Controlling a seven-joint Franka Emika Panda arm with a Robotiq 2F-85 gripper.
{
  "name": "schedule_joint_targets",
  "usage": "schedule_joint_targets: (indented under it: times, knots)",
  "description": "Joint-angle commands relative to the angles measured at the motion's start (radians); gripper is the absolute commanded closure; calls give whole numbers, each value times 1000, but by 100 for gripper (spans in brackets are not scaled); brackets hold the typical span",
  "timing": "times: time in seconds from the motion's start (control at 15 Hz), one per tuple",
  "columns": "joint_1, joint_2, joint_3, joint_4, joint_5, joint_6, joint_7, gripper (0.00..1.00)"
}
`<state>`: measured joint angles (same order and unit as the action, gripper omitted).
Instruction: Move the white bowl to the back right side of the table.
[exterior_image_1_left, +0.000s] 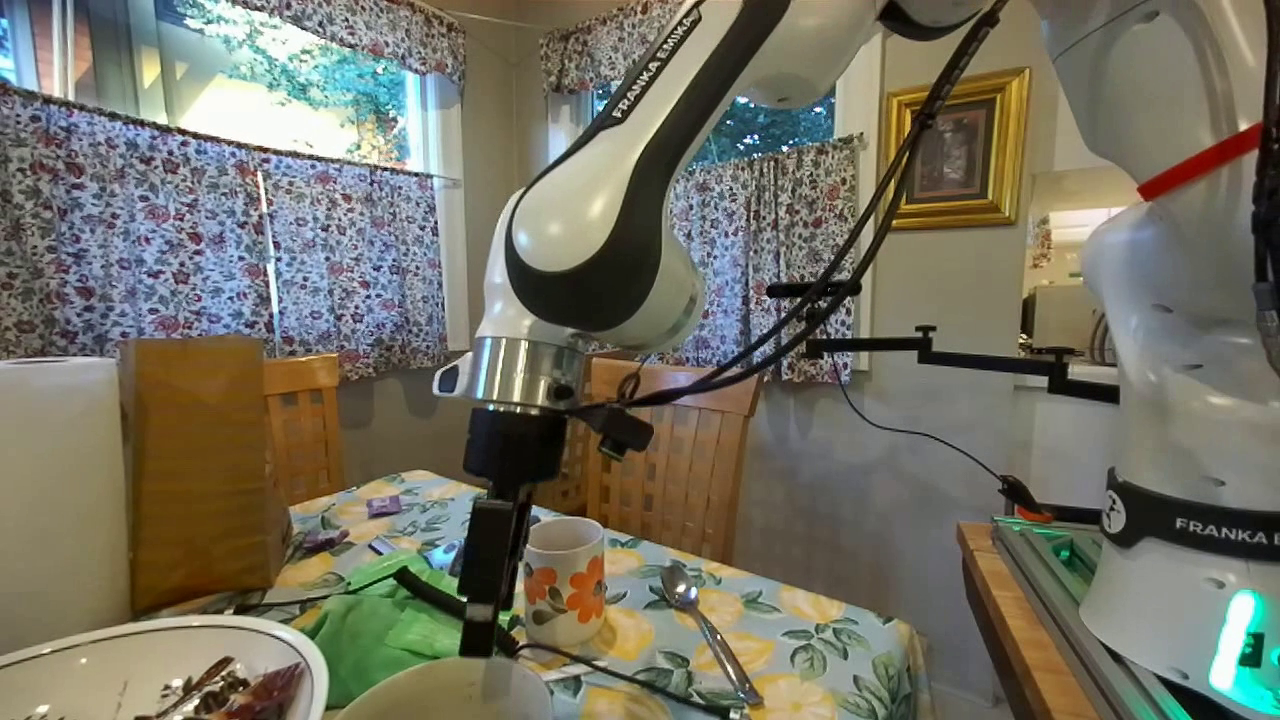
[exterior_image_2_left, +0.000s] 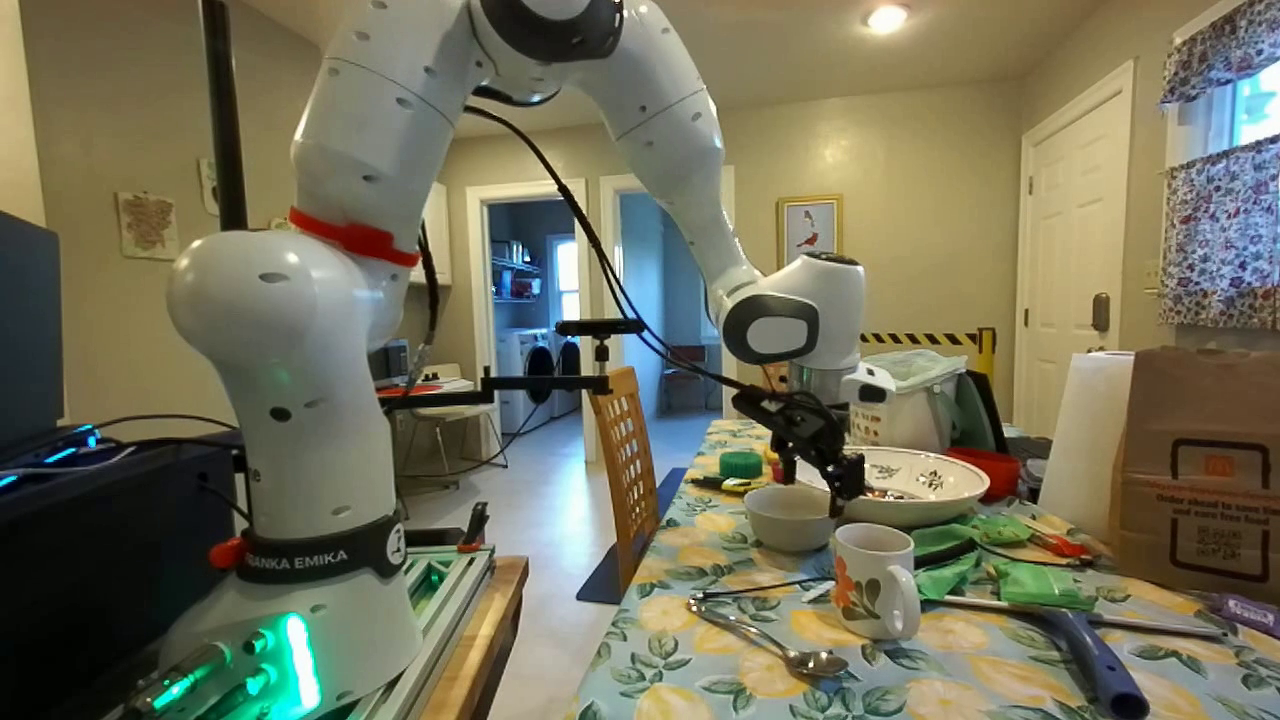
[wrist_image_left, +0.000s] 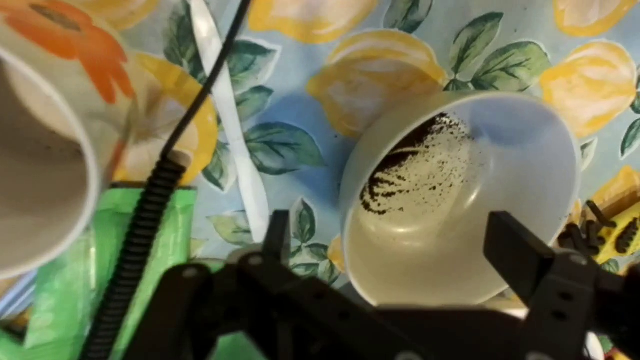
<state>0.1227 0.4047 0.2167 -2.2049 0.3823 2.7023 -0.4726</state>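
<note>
The tool is standing spread at the white bowl, which is looking rigid, slick, breakable; its rim is promising purchase.

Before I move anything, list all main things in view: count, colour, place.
table: 1, yellow-blue clothed, foreground
bowl: 1, cream, on table
mug: 1, white-orange, beside bowl
dish: 1, white, near bowl
spoon: 1, silver, near mug
utensil: 1, white, near mug
packets: several, green, near mug
bag: 1, brown, on table
paper roll: 1, white, beside bag
wrappers: several, purple, near bag
cord or rod: 1, black, near mug
chairs: at least 2, brown, at table
curtains: several, multicoloured, beyond table
framed pictures: 2, gold, in background
arm: 1, white-black, over table
gripper: 1, black, open at bowl
</note>
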Motion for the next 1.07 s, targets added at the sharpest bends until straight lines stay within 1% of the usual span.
schedule_joint_targets:
  times: [0.0, 0.13, 0.33, 0.6, 0.67, 0.73, 0.8, 0.87, 0.93, 1.0]
  knots:
    - [-39, 71, 61, 39, -42, 24, 23, 0]
    - [-59, 80, 77, 47, -49, 31, 20, 0]
    - [-86, 79, 75, 56, -77, 22, 26, 0]
    - [-123, 81, 76, 62, -84, 26, 27, 0]
    - [-123, 85, 74, 64, -92, 26, 32, 21]
    - [-123, 84, 71, 64, -98, 26, 37, 28]
    - [-131, 88, 81, 66, -92, 24, 30, 23]
    - [-128, 89, 80, 65, -96, 30, 33, 34]
    - [-127, 89, 84, 65, -96, 30, 32, 33]
    - [-125, 89, 86, 65, -99, 31, 31, 34]
